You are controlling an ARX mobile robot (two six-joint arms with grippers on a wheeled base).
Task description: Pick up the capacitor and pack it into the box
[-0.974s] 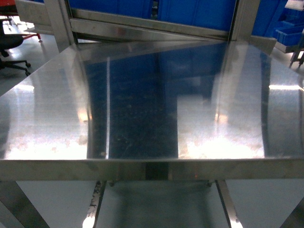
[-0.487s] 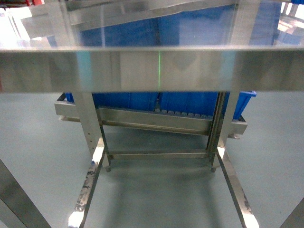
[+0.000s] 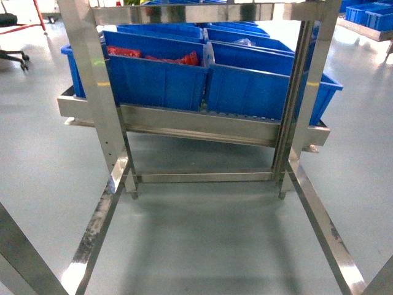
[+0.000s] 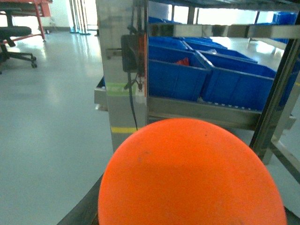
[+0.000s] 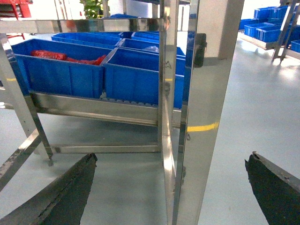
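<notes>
A steel rack (image 3: 104, 117) stands on a grey floor (image 3: 202, 239), its low shelf carrying blue bins (image 3: 156, 74); one holds red packets (image 3: 175, 59). The pink box appears in no view. The right claw (image 5: 171, 187) is spread wide, its dark fingers (image 5: 65, 192) at the picture's lower corners. The capacitor, an orange dome (image 4: 187, 178), fills the left wrist view, held in the left claw.
</notes>
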